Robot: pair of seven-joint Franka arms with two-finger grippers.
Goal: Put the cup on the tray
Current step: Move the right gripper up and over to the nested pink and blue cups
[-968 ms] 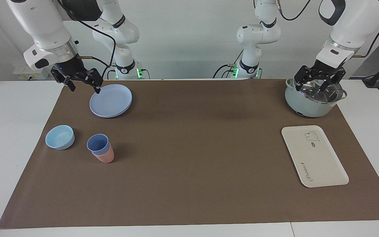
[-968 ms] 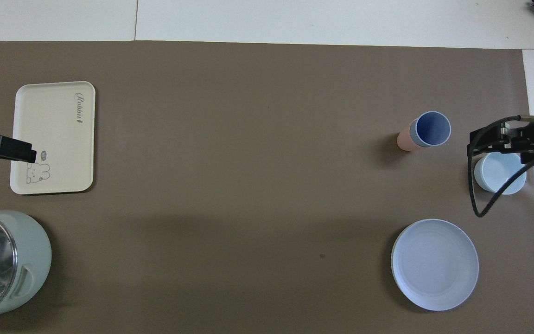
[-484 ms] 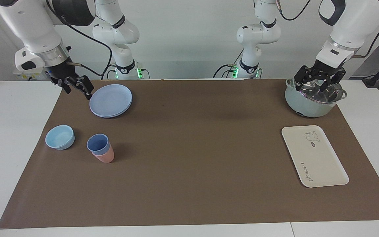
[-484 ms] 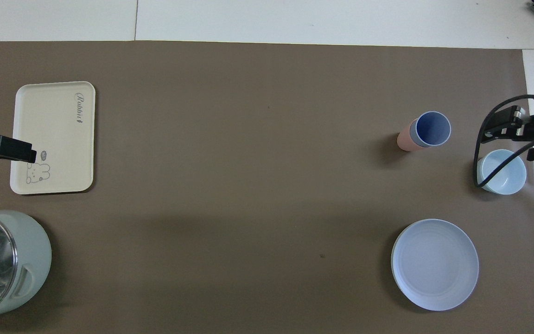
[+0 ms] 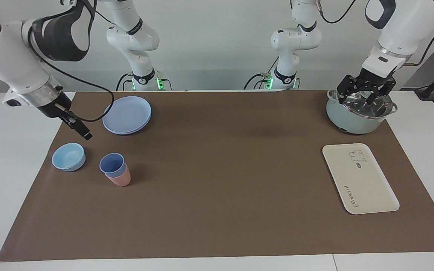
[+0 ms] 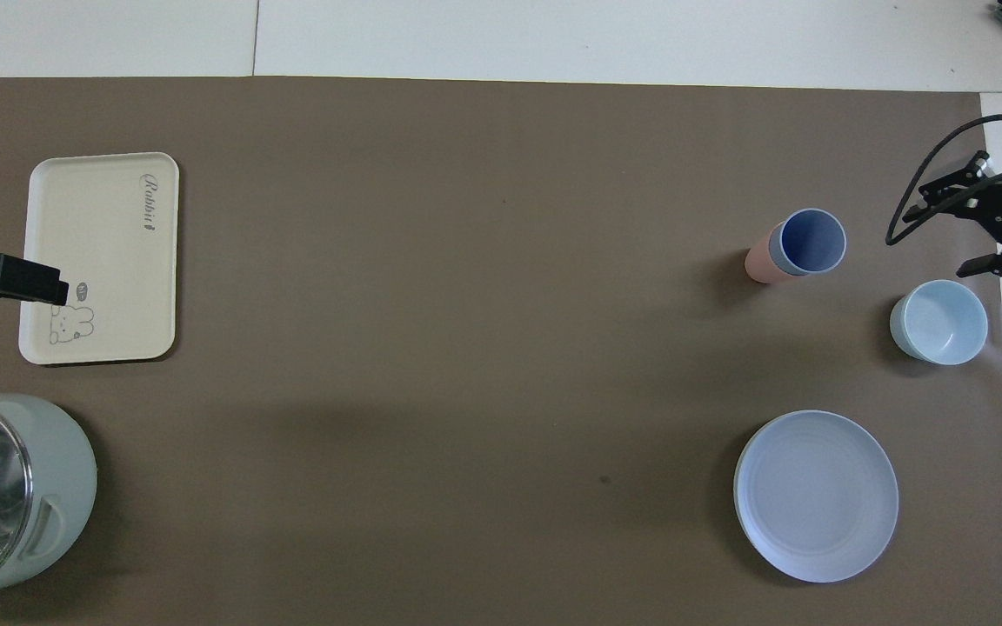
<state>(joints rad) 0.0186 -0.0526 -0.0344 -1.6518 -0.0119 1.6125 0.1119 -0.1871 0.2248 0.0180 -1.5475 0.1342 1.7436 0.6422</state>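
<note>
The periwinkle-blue cup [image 5: 111, 164] stands nested in a salmon-pink cup [image 5: 121, 180] toward the right arm's end of the table. It also shows in the overhead view [image 6: 808, 242]. The cream tray [image 5: 367, 184] lies flat and bare toward the left arm's end, also in the overhead view [image 6: 101, 243]. My right gripper [image 5: 85, 134] is open and empty in the air, over the mat near the light-blue bowl, apart from the cup. In the overhead view it [image 6: 945, 230] is beside the cups. My left gripper [image 5: 364, 96] is open over the tray and waits.
A round blue plate [image 5: 127, 114] lies nearer to the robots than the cups. A low light-blue bowl [image 5: 68, 156] sits beside the cups at the mat's edge. A pale green pot [image 5: 352, 122] with a glass lid stands nearer to the robots than the tray.
My right gripper has swung sideways and down to a spot over the mat near the bowl, and its wrist has turned. The left arm and all objects are unmoved.
</note>
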